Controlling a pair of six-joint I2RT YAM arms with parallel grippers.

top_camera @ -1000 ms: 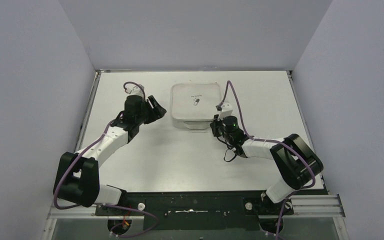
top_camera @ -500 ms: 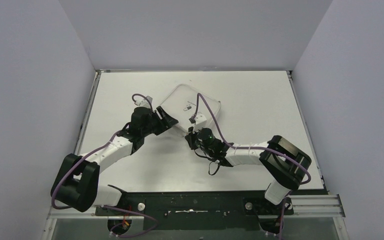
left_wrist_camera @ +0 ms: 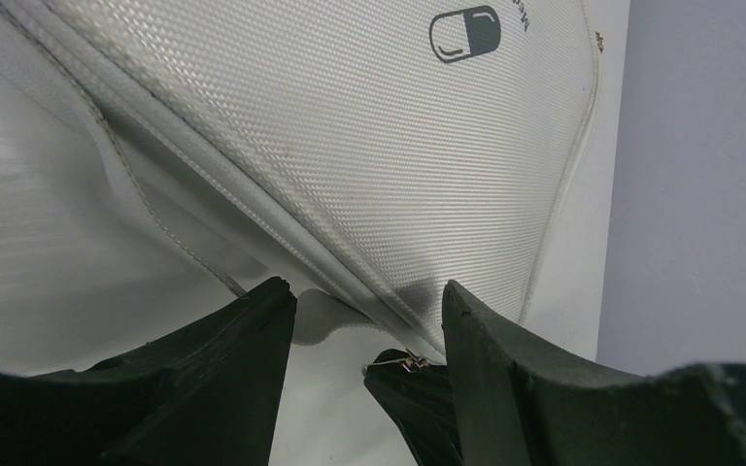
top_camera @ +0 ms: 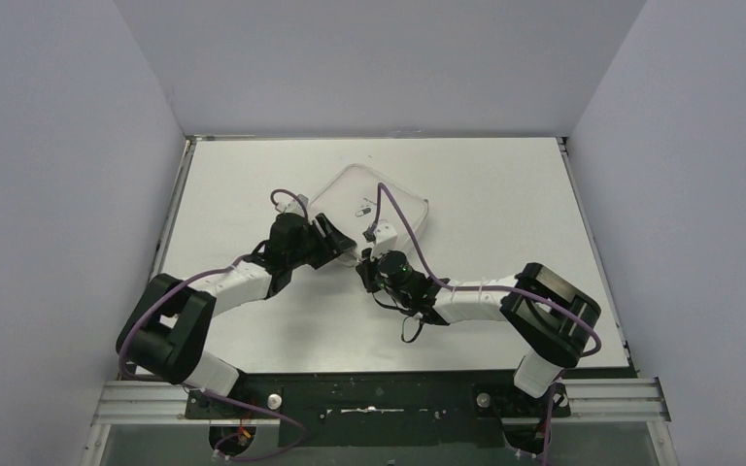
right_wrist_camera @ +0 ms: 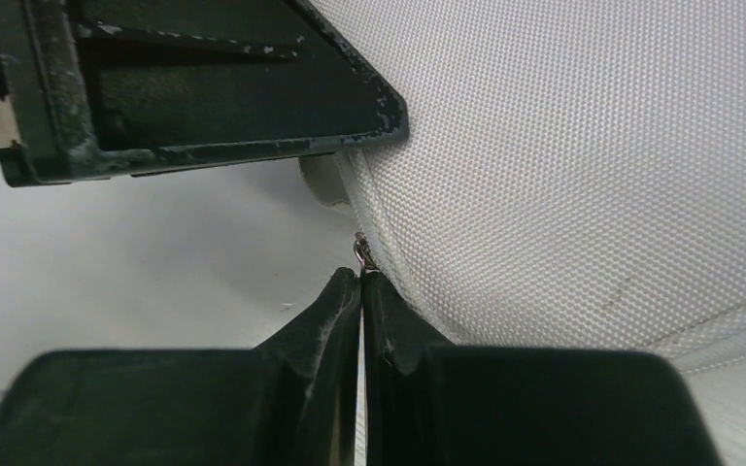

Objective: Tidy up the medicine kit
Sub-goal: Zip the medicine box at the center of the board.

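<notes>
Pale grey-white square medicine kit [top_camera: 350, 189] lies skewed, mid-far on the white worktop [top_camera: 505, 194]; right end effector [right_wrist_camera: 360, 277] pinches its small metal zip pull [right_wrist_camera: 360, 254], left end effector [left_wrist_camera: 364, 296] half-wide astride the rim: brace rim, draw pull along seam.

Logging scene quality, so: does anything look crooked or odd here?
Yes: the medicine kit sits askew, turned diagonal to the table edges, one corner toward the arms. The open left gripper straddles that corner; the right gripper is shut on its zipper pull.
</notes>
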